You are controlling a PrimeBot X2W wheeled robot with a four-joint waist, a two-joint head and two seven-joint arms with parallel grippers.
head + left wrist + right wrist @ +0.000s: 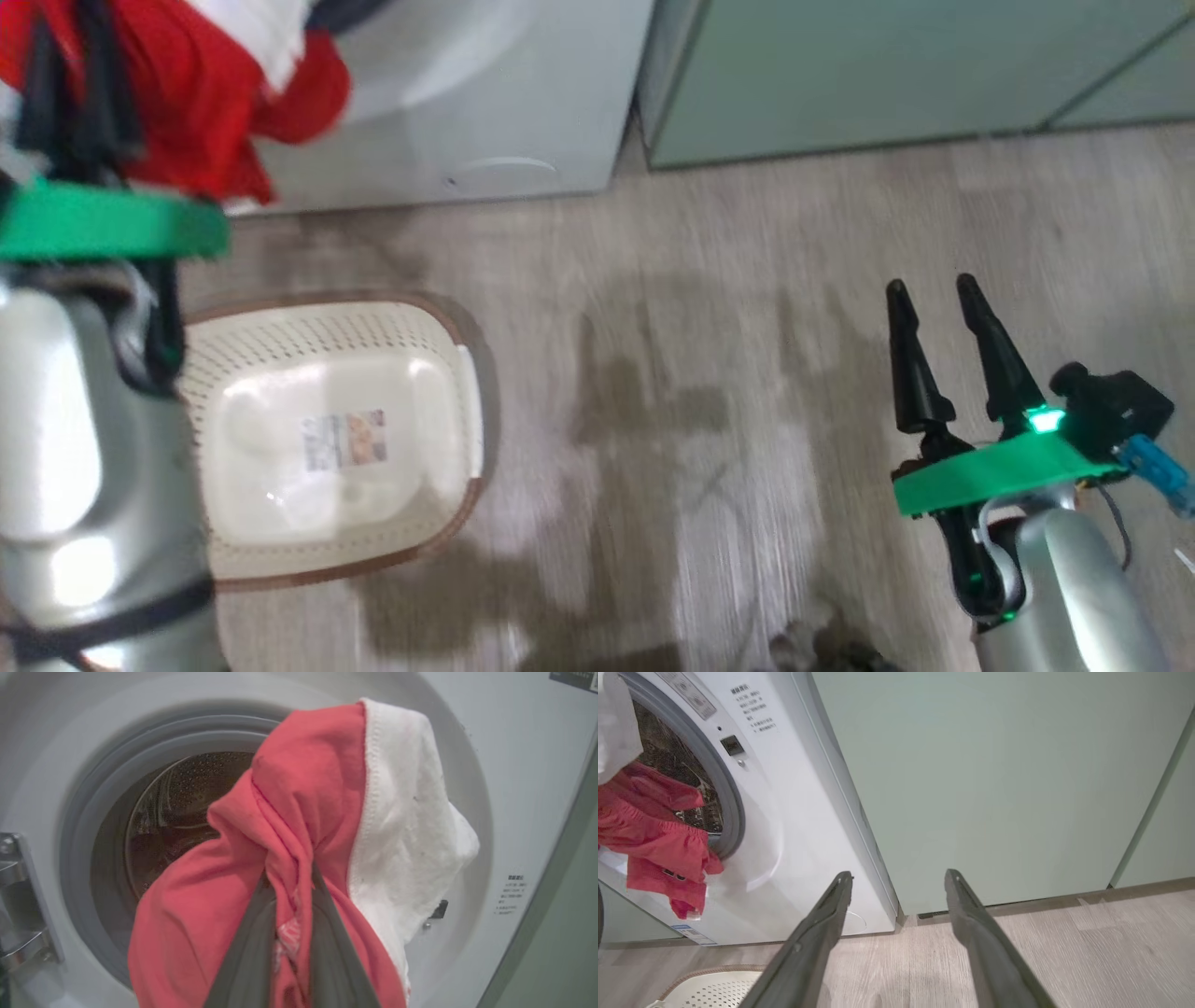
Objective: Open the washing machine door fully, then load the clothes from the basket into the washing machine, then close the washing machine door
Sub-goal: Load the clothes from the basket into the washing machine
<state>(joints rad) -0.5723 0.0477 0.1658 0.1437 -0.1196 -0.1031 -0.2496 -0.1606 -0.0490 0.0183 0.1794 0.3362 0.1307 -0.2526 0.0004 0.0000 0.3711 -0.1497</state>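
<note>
My left gripper [289,877] is shut on the clothes, a red garment [299,788] with a white one [406,826] draped over it. It holds them up in front of the washing machine's [514,765] open, grey-ringed drum mouth [173,812]. In the head view the bundle [187,103] hangs at the top left, above the bare cream basket [420,411]. The washing machine door is out of view; its metal hinge [18,905] shows left of the mouth. My right gripper [931,285] stands open over the floor at the right, with nothing between its fingers [822,933].
Pale green cabinets [887,75] stand right of the washing machine [504,112]. Wood-look floor [700,373] stretches between the basket and my right arm. The right wrist view catches the red cloth [658,835] hanging at the drum mouth and the basket's rim [710,970].
</note>
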